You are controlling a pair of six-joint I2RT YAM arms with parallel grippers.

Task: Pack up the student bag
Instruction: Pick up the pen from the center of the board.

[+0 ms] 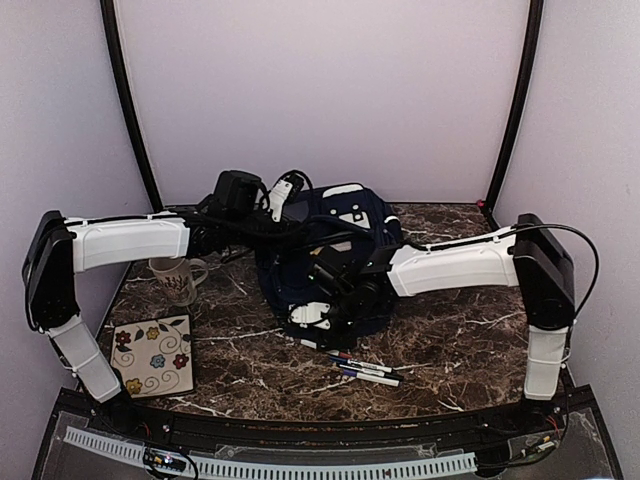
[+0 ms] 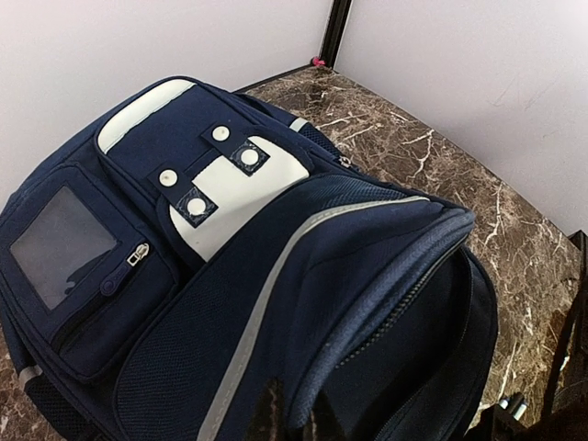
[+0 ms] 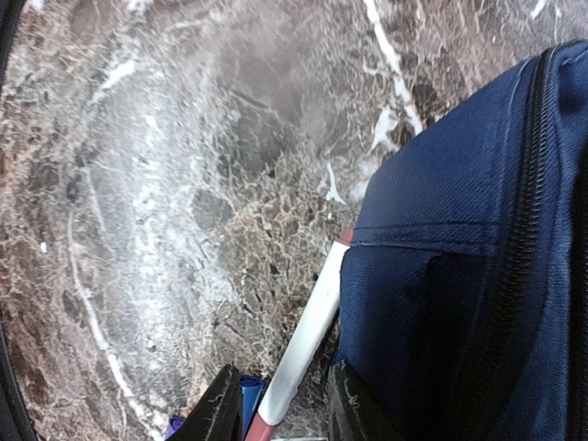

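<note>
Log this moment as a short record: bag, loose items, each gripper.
bag: navy student bag lying on the marble table, main compartment gaping
pens: pens on the table by the bag's near edge
other items: mug and flower-patterned square, left of the bag
left gripper: shut, at the rim of the bag's opening
right gripper: open, fingers either side of a white pen

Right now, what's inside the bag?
The bag is unzipped, and a pale item with an orange tip shows inside its opening. Anything deeper inside is hidden by the bag's own fabric, and from above the right arm covers it.
</note>
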